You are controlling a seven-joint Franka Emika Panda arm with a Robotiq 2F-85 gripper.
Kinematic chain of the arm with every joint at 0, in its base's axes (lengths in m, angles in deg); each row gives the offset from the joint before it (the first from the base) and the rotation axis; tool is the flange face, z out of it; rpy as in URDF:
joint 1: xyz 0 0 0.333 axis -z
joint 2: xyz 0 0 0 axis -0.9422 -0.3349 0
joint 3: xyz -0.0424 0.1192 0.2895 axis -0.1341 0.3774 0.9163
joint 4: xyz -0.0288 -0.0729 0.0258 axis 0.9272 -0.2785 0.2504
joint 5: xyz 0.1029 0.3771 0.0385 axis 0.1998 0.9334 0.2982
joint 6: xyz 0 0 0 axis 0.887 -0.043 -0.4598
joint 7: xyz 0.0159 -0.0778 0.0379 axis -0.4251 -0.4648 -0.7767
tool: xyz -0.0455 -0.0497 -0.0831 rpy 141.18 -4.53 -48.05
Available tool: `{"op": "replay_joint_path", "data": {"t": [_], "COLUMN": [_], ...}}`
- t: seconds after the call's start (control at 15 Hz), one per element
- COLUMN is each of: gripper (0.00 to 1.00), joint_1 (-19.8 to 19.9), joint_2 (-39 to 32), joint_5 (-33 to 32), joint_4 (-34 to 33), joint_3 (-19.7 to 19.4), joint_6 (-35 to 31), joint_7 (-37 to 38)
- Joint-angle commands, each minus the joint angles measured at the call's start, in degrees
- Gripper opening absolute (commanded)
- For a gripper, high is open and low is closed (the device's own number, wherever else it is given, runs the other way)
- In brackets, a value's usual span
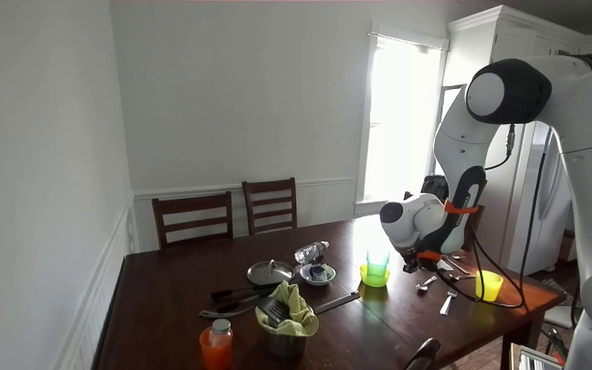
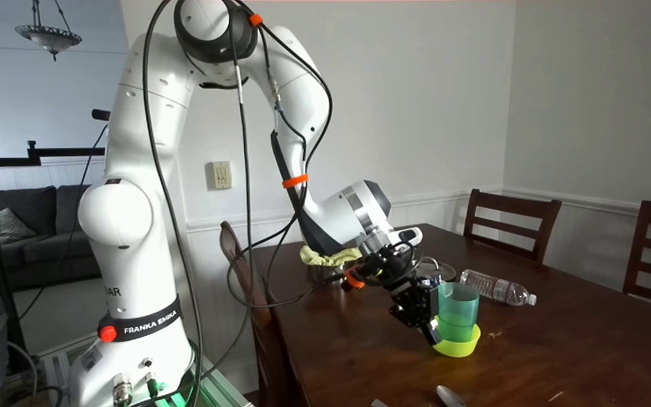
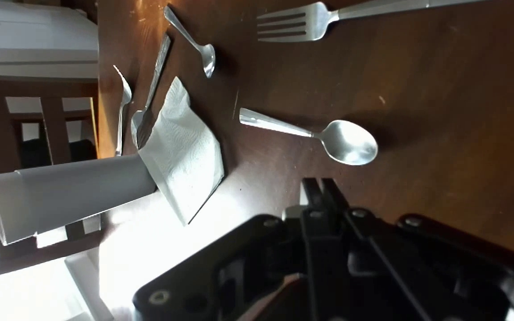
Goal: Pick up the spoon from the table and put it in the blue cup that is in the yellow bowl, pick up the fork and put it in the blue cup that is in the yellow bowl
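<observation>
Flat on the table [image 2: 563, 350], the nearest spoon [image 3: 337, 140] lies just past the tips of the hand [image 3: 321, 185] in the wrist view, with a fork [image 3: 364, 11] near it. Hand looks pressed together from there, tips side by side. In an exterior view the blue cup [image 1: 377, 264] stands upright in the yellow bowl [image 1: 374, 281], and there's a gap between it and the hand. Around the spoon you've got a white napkin [image 3: 190, 151] and some more cutlery [image 3: 155, 80]. Farther out there's a clear bottle [image 1: 311, 252] on its side near a white bowl [image 1: 319, 282], a pot lid [image 1: 269, 276], plus a steel pot [image 1: 282, 345] with green cloth [image 1: 297, 308] and a spatula [image 1: 275, 311] in it.
</observation>
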Motion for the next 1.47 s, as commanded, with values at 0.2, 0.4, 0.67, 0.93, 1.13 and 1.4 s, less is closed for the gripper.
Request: {"op": "replay_joint_path", "data": {"t": [0.2,0.4,0.67,0.93,1.13,1.4], "gripper": [0.46,0.41,0.79,1.0,1.0,1.0], "joint_1": [6.06,4.95,6.05,9.73,15.66,19.79], "joint_2": [1.04,0.64,0.46,-2.51,-5.48,-9.46], "joint_5": [9.89,10.43,11.2,26.21,37.07,56.63], "joint_4": [0.88,0.65,0.68,-2.04,-4.27,-7.17], "joint_3": [-1.53,-2.65,-3.23,-3.08,0.54,3.79], "joint_6": [-7.59,-7.41,-9.0,-14.33,-16.73,-18.15], "joint_7": [-1.51,-1.49,-1.86,-4.35,-6.99,-16.34]}}
